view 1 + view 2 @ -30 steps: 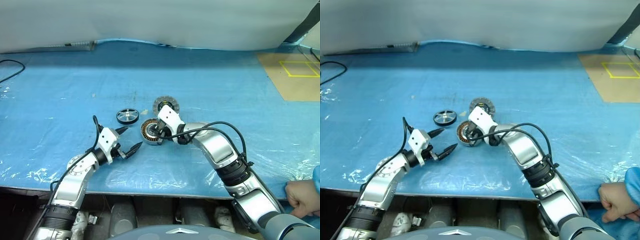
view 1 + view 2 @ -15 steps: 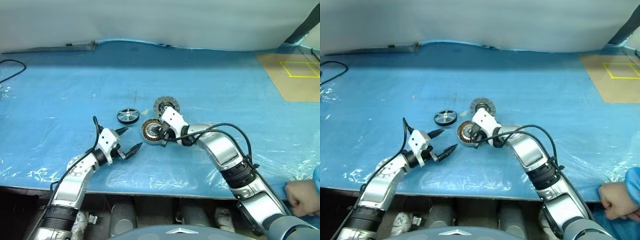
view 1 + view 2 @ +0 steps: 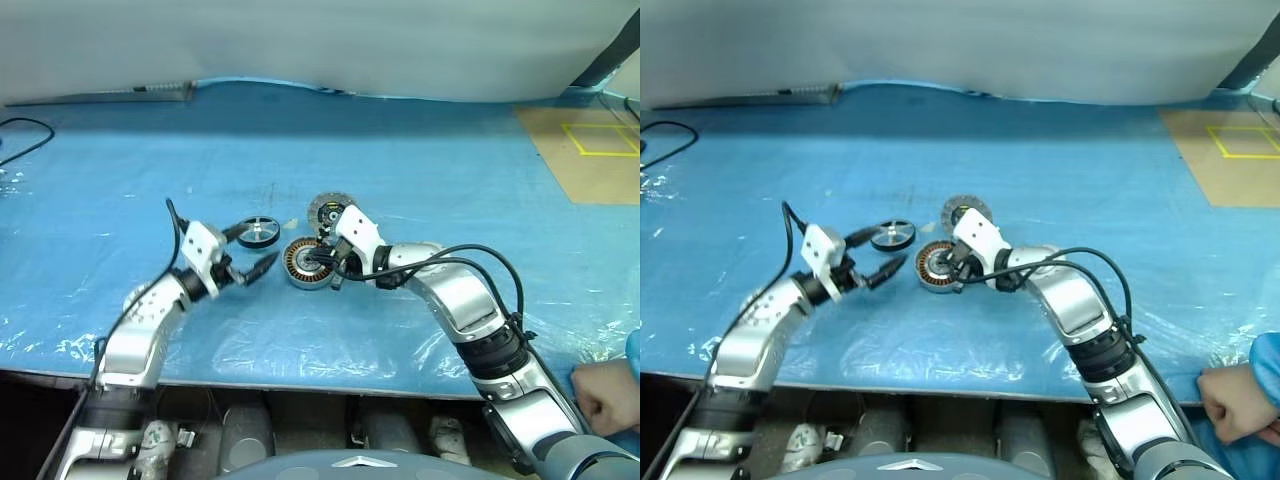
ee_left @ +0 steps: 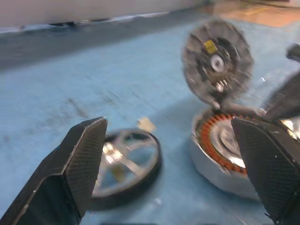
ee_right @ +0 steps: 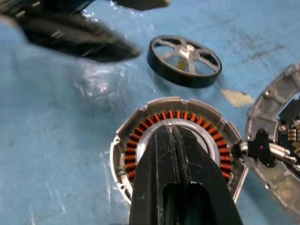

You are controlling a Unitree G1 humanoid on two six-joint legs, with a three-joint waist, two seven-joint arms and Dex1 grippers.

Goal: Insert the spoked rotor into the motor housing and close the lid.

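Head views: on the blue plastic-covered tabletop (image 3: pixel 420 160), the left tool (image 3: pixel 246 250) hangs with fingers spread beside the small dark spoked rotor (image 3: pixel 258 232). The right tool (image 3: pixel 322 262), fingers pressed together, reaches over the round grey copper-wound motor housing (image 3: pixel 303 263).

Left wrist view: the ribbed grey lid (image 4: pixel 217 61) leans on the housing's rim.

Right wrist view: shut fingertips (image 5: pixel 173 140) over the housing's pale centre.

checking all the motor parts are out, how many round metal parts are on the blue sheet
3. The small dark spoked rotor lies nearest the left claw. The grey copper-wound motor housing sits beside it, under the shut right claw. The ribbed grey lid lies just behind the housing.
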